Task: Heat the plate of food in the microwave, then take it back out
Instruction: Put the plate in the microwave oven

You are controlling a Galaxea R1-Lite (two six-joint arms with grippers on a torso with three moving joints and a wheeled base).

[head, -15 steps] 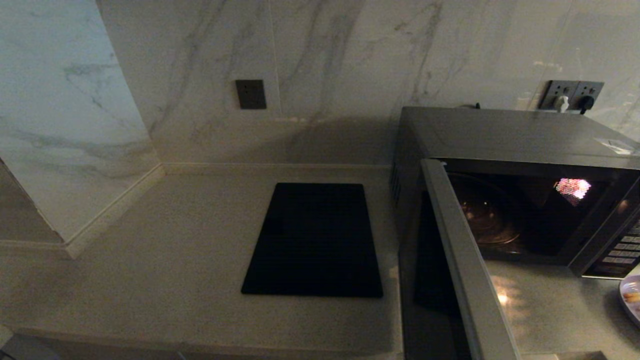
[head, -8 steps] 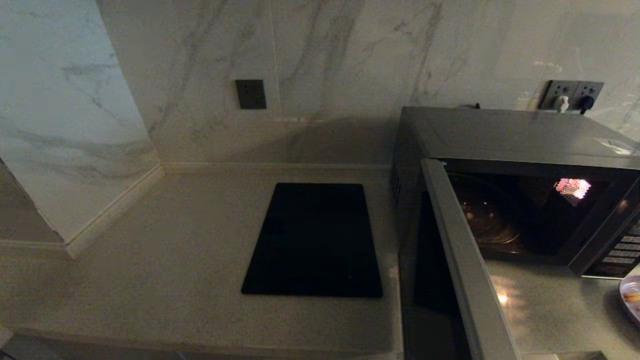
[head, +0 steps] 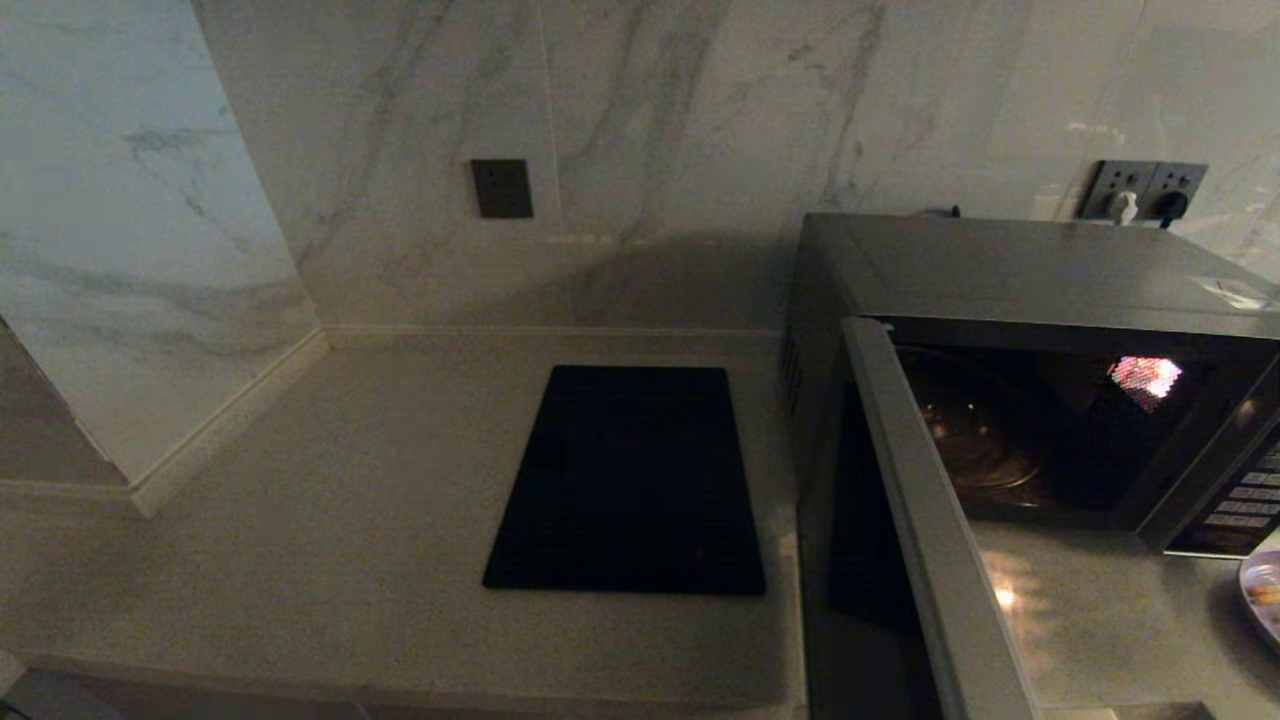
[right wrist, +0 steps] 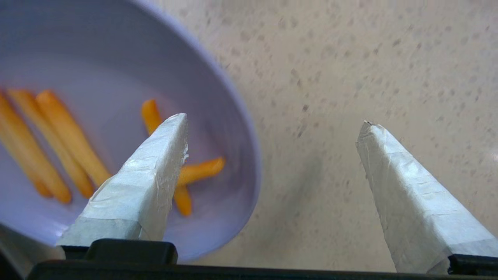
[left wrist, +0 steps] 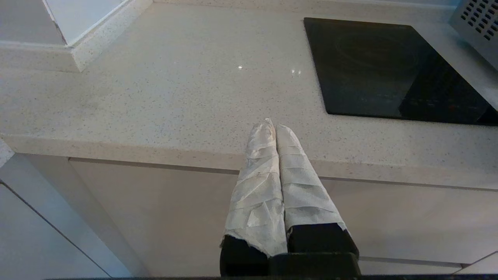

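Note:
The microwave (head: pixel 1010 270) stands at the right of the counter with its door (head: pixel 930 540) swung open toward me and a lamp glowing in the cavity. The plate of food (head: pixel 1264 592) is a pale lilac plate holding orange sticks; only its edge shows at the right border of the head view. In the right wrist view the plate of food (right wrist: pixel 116 81) lies on the speckled counter. My right gripper (right wrist: pixel 272 124) hovers open above it, one taped finger over the plate, the other over bare counter, nothing held. My left gripper (left wrist: pixel 271 125) is shut and empty, low in front of the counter's edge.
A flat black rectangular slab (head: pixel 630 480) lies on the counter left of the microwave. A marble wall with a dark switch plate (head: pixel 502 188) and sockets (head: pixel 1145 190) runs behind. A wall corner juts out at the left (head: pixel 150 300).

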